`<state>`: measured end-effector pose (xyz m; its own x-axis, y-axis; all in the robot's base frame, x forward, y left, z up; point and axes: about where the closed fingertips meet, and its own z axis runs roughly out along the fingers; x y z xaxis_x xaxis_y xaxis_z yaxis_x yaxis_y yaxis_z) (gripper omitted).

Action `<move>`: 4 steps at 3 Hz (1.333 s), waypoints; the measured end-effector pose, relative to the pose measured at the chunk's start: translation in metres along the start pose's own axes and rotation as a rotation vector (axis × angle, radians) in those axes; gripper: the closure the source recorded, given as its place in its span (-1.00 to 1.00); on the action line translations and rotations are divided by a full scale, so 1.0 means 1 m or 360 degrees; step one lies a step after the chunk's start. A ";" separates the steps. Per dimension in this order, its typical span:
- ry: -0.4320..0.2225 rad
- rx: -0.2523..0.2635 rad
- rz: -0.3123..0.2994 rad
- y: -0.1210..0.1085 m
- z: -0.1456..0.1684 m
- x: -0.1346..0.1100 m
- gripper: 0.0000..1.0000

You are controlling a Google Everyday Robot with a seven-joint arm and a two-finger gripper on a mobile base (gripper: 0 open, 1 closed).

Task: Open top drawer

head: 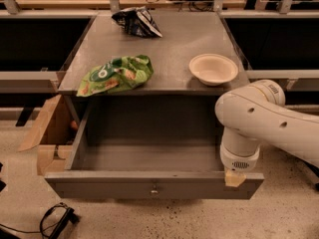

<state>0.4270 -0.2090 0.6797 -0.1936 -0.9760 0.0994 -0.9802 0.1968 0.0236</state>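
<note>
The top drawer (149, 156) stands pulled far out from under the grey counter, its plain grey inside empty. Its flat front (99, 188) faces me with a small metal knob (154, 188) in the middle. My white arm reaches in from the right. My gripper (234, 178) points down at the drawer's front right corner, its yellowish tip at the top edge of the front panel. The arm's wrist hides most of it.
On the counter (174, 44) lie a green chip bag (115, 74), a dark chip bag (136, 22) at the back and a cream bowl (213, 68). An open cardboard box (49, 133) stands left of the drawer. A black cable (57, 219) lies on the floor.
</note>
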 end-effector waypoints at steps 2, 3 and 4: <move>0.0023 -0.0090 -0.0014 0.043 -0.007 0.007 1.00; 0.0025 -0.0143 -0.0014 0.065 -0.010 0.011 1.00; 0.0025 -0.0143 -0.0014 0.064 -0.010 0.010 0.48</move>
<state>0.3626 -0.2057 0.6920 -0.1837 -0.9763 0.1144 -0.9739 0.1966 0.1135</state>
